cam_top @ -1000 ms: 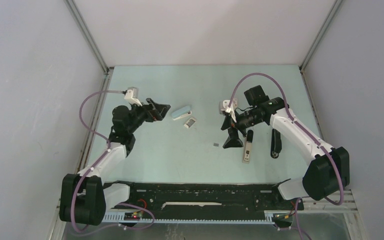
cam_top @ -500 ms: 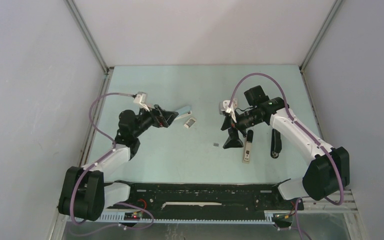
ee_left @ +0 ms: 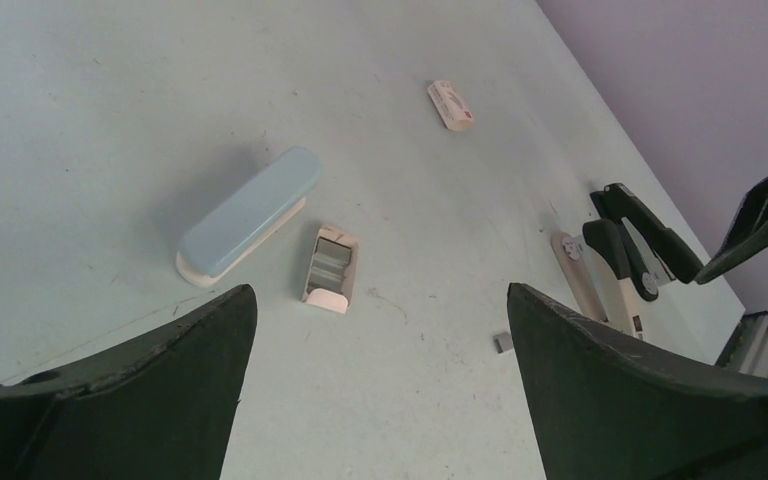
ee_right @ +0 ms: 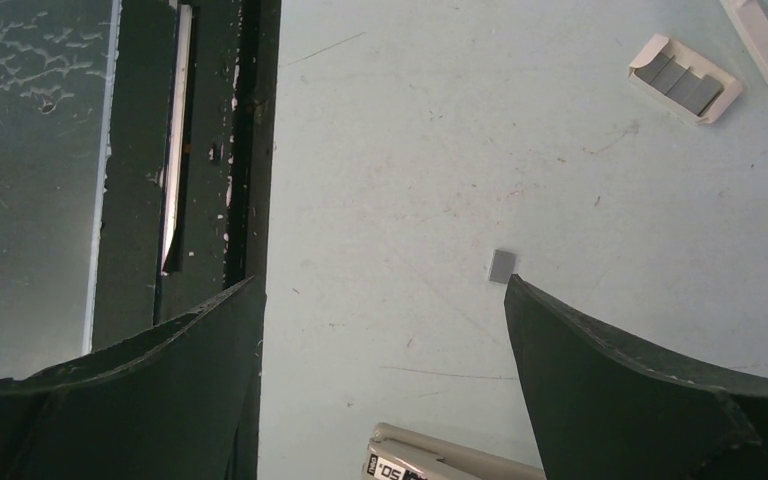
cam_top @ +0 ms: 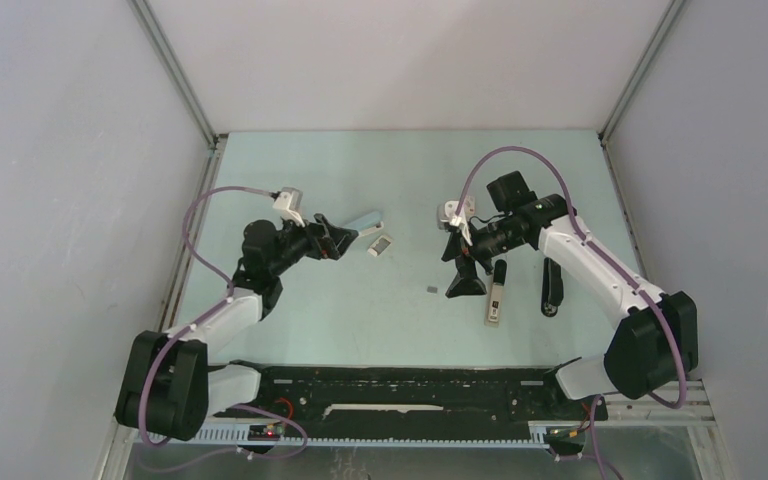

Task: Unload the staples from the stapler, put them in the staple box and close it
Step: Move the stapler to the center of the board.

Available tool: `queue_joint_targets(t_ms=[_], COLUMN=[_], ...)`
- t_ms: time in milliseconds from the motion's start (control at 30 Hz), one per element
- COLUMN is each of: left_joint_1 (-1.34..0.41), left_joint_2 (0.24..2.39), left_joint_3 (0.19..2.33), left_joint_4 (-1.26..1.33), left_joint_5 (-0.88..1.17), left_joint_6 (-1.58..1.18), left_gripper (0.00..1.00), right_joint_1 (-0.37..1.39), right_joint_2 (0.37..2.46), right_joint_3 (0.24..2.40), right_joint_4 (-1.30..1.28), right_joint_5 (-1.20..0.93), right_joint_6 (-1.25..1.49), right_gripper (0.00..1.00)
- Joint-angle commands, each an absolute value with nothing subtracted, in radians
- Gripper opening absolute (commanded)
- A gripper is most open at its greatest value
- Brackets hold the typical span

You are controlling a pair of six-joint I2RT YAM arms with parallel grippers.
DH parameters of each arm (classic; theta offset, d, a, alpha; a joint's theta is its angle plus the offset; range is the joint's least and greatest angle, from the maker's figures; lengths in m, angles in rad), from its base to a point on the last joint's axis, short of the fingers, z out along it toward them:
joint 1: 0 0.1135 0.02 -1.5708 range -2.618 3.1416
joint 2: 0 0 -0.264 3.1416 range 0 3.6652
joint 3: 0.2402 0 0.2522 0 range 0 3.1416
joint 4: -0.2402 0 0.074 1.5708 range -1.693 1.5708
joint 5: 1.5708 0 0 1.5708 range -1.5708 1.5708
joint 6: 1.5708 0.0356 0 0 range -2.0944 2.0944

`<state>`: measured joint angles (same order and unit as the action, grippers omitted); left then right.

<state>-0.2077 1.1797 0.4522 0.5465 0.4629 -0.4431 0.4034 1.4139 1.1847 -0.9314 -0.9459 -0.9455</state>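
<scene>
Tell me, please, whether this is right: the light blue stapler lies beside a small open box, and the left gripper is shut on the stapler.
Not quite: the left gripper is open and empty, as the left wrist view shows; the light blue stapler lies free on the table, beside the small open box.

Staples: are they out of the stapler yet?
Partly, it seems. One strip of staples lies loose on the table by the beige stapler with the black end. The left gripper and right gripper are open and empty. The closed blue stapler, near the left gripper, may still need emptying.
</scene>
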Motion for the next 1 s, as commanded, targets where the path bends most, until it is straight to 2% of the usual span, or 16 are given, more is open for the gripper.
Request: queue_joint_targets(t_ms=[0, 333, 867, 967], left_joint_1=[-0.224, -0.299, -0.414, -0.415], left_joint_2=[1.152, 1.196, 1.482, 1.567], left_joint_3=[0.457, 0.507, 0.898, 0.995], left_joint_4=[0.563, 0.551, 0.117, 0.029], left_joint_5=[0.437, 0.423, 0.222, 0.179], left_joint_6=[-0.368, -0.206, -0.002, 0.056], left_gripper=[1.00, 1.00, 0.98, 0.93], right_joint_1=[0.414, 0.420, 0.412, 0.408], right_joint_2=[1.417, 1.421, 1.417, 1.416], right_joint_3=[1.186, 1.186, 1.186, 1.186], right_joint_4=[-0.922, -0.918, -0.928, -0.930], right_joint_5=[-0.942, -0.927, -0.936, -0.940], right_joint_6=[-0.956, -0.953, -0.963, -0.966], right_gripper=[1.00, 1.00, 1.00, 1.00])
